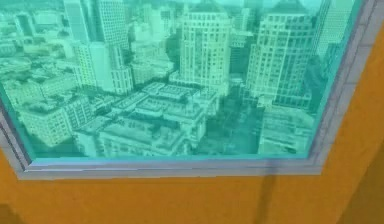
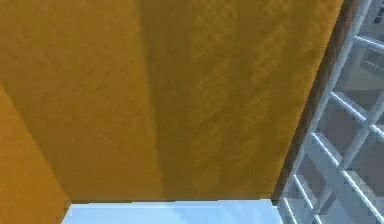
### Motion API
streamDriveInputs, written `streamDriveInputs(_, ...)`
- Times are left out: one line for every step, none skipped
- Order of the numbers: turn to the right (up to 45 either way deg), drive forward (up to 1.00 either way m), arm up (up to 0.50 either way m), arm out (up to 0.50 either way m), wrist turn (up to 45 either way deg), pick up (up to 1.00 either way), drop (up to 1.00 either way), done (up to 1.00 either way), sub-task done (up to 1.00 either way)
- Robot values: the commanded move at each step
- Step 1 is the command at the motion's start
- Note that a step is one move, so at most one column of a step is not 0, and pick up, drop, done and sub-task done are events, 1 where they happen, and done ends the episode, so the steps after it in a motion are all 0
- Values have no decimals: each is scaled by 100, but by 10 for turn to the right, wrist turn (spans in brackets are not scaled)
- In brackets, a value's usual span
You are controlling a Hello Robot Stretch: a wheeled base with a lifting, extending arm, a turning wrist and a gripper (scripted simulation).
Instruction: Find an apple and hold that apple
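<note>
An orange wall (image 1: 190, 200) stands close ahead in the forward view, with a large window (image 1: 180, 80) set in it. Through the glass I see a city of tall buildings in a green-blue tint. The arm side view faces another orange wall (image 2: 150, 90) at close range.
The window's grey frame (image 1: 170, 166) runs along its lower edge. In the arm side view a pale blue-white flat surface (image 2: 170, 213) lies along the bottom, and a white-barred window (image 2: 345, 140) shows at the right edge.
</note>
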Motion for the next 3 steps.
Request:
streamDriveInputs(-450,0,0,0,0,0,0,0,0)
streamDriveInputs(-450,0,0,0,0,0,0,0,0)
streamDriveInputs(-270,0,0,0,0,0,0,0,0)
